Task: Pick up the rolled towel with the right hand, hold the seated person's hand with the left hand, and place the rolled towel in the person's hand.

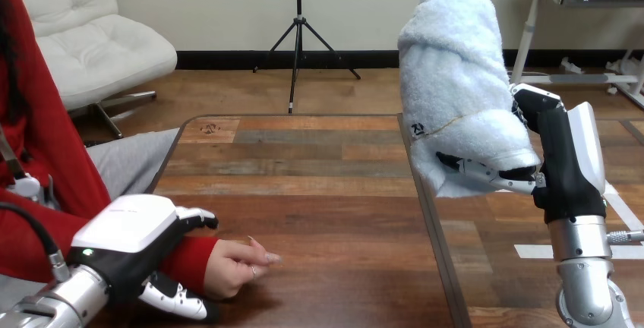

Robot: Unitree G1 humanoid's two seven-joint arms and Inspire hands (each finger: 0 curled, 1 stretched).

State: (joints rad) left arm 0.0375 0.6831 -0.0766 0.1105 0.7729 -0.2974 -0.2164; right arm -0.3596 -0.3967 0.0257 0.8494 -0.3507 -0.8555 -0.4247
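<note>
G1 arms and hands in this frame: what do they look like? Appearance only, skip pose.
Left hand: rounded white shell over a black body, black-and-white jointed fingers, a small green light near the wrist. Right hand: black, long white shell on its back, black-and-white fingers. Left forearm and right forearm: silver, cylindrical, segmented.

We see a rolled towel [456, 85] of soft, nubby white terry cloth, a right robot hand [560, 162] and left robot hand [133, 228] of matt black plastic with glossy white plastic shells on silver metal forearms [583, 271], and a worktop [319, 168] of smooth, faintly shiny wood planks.
</note>
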